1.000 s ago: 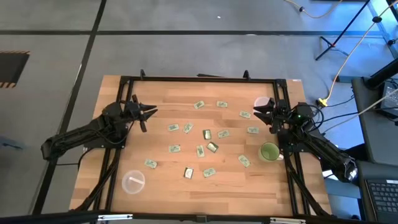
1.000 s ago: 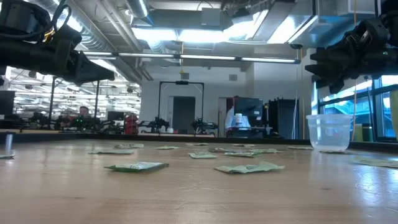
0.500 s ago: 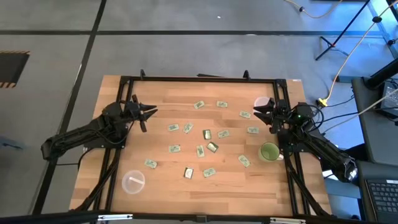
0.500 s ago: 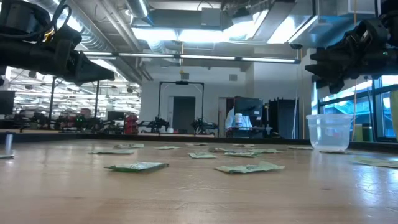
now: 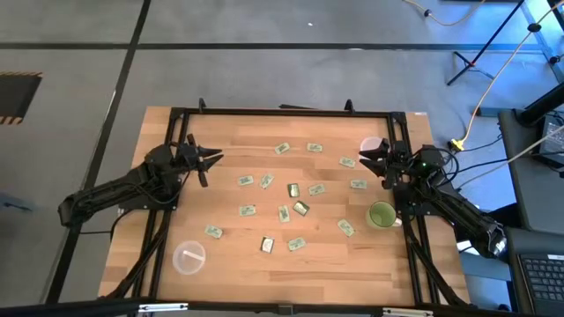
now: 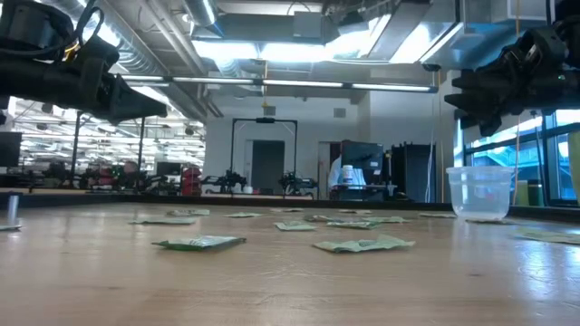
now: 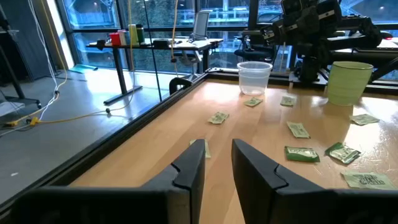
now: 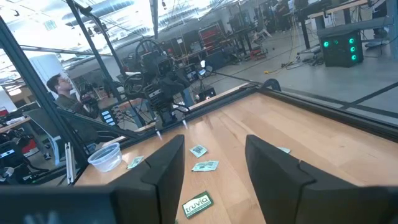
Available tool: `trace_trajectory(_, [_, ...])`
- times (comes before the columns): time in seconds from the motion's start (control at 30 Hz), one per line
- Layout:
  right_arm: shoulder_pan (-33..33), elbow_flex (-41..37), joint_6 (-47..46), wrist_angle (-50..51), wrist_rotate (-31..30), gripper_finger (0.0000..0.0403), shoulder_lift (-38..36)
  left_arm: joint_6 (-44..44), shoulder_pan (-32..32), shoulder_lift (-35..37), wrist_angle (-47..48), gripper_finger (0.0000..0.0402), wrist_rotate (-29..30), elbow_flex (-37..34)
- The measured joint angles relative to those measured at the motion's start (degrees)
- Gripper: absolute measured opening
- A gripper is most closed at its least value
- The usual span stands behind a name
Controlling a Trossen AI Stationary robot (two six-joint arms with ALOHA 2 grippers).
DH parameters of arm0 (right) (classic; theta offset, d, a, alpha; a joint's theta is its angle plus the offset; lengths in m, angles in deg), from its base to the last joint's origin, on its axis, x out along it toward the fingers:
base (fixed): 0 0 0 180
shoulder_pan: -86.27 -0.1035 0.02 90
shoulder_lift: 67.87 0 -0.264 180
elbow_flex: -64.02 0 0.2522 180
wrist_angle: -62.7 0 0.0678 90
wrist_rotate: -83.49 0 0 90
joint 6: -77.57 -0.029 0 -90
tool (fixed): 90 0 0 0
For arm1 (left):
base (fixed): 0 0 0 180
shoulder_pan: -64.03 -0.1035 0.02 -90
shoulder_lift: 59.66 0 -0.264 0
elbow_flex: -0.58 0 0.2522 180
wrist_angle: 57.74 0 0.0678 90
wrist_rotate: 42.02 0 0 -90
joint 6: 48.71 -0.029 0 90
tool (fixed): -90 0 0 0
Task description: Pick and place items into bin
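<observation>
Nothing moved; packets [image 5: 293, 189] mid-bench [image 5: 229, 264], edges free. Left tool [image 5: 208, 164] part-open, right tool [image 5: 370, 158] part-open, both empty, raised.

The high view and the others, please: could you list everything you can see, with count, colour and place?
packets: about fifteen, mostly pale green and white, a few darker or golden, scattered flat over the middle of the table
clear plastic cups: two, see-through, one at the near left corner, one at the far right by the right arm
green cup: one, pale green, at the right edge
table: one, light wood, inside a black frame
person: one, beyond the table, seen in the right wrist view
left tool: one, dark, open and empty, above the table's left side
right tool: one, dark, open and empty, above the right side
</observation>
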Motion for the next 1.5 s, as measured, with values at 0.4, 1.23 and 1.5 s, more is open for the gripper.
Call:
trace_trajectory(0.4, [0.0,0.0,0.0,0.0,0.0,0.0172,0.0,0.0,0.0,0.0,0.0,0.0075,0.0,0.0])
trace_trajectory(1.23, [0.0,0.0,-0.2,0.0,0.0,0.0172,0.0,0.0,0.0,0.0,0.0,0.0075,0.0,0.0])
trace_trajectory(1.5, [0.0,0.0,1.5,0.0,0.0,0.0172,0.0,0.0,0.0,0.0,0.0,0.0075,0.0,0.0])
